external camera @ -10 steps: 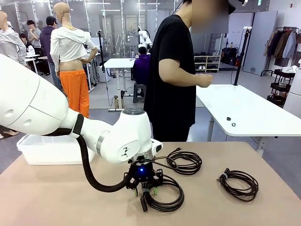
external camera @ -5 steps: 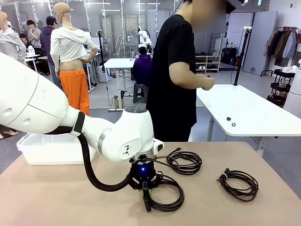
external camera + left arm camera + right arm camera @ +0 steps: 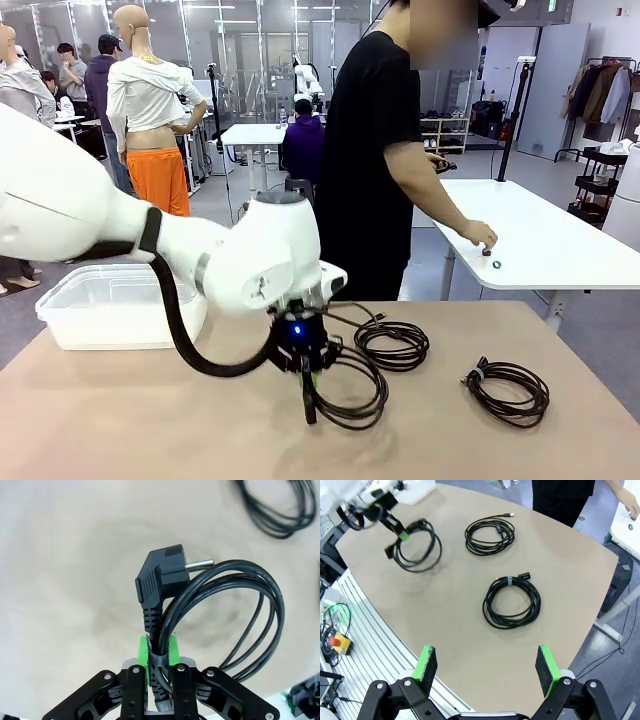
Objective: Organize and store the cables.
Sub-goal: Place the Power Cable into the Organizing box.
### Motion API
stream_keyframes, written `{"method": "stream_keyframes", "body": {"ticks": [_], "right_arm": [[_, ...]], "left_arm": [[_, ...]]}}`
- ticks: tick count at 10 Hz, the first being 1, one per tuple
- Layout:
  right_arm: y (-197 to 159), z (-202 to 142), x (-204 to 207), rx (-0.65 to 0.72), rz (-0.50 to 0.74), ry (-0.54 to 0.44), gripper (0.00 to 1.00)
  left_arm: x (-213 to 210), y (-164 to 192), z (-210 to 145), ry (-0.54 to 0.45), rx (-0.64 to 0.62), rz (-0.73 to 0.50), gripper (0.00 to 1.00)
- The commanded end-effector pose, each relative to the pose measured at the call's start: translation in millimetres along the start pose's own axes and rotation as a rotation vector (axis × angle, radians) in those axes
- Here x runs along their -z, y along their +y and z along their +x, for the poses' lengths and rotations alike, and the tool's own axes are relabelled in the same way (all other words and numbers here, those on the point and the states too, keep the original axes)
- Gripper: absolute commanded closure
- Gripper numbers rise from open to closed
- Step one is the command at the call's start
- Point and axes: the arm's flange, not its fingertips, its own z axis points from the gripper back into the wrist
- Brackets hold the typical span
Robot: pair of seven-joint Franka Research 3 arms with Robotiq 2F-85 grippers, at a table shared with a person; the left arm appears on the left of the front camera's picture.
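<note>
Your left gripper (image 3: 306, 384) is clamped tight on the thick black coiled cable (image 3: 187, 600), pinching its bundled strands at a small tie between the green pads (image 3: 173, 652). The angled plug (image 3: 160, 577) juts just past the fingertips and the loop fans out to one side. Your right gripper (image 3: 486, 662) is spread wide and holds nothing. It hangs above the tan tabletop (image 3: 560, 570), where a thin black coil (image 3: 512, 602) lies well ahead of its fingers and a second thin coil (image 3: 490, 532) lies farther off.
</note>
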Motion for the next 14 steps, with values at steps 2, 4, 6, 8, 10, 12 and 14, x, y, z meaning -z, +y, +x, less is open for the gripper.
{"method": "stream_keyframes", "body": {"ticks": [2,4,6,8,10,12,14], "right_arm": [[-0.8,-0.7,-1.8,-0.017,0.010,-0.007,0.00],[-0.8,-0.7,-1.8,-0.017,0.010,-0.007,0.00],[-0.8,-0.7,-1.8,-0.017,0.010,-0.007,0.00],[-0.8,-0.7,-1.8,-0.017,0.010,-0.007,0.00],[-0.8,-0.7,-1.8,-0.017,0.010,-0.007,0.00],[-0.8,-0.7,-1.8,-0.017,0.010,-0.007,0.00],[-0.8,-0.7,-1.8,-0.017,0.010,-0.007,0.00]], "left_arm": [[-83.2,50.1,-7.2,-0.077,0.209,-0.012,0.91],[-98.1,67.8,-4.3,-0.137,0.256,-0.033,0.91],[-97.5,70.4,-0.8,-0.162,0.261,-0.046,0.91],[-110.4,67.2,3.7,-0.133,0.233,0.001,0.91],[-110.4,67.2,3.7,-0.133,0.233,0.001,0.91],[-110.4,67.2,3.7,-0.133,0.233,0.001,0.91],[-114.9,85.7,10.0,-0.153,0.298,-0.029,0.83]]}}
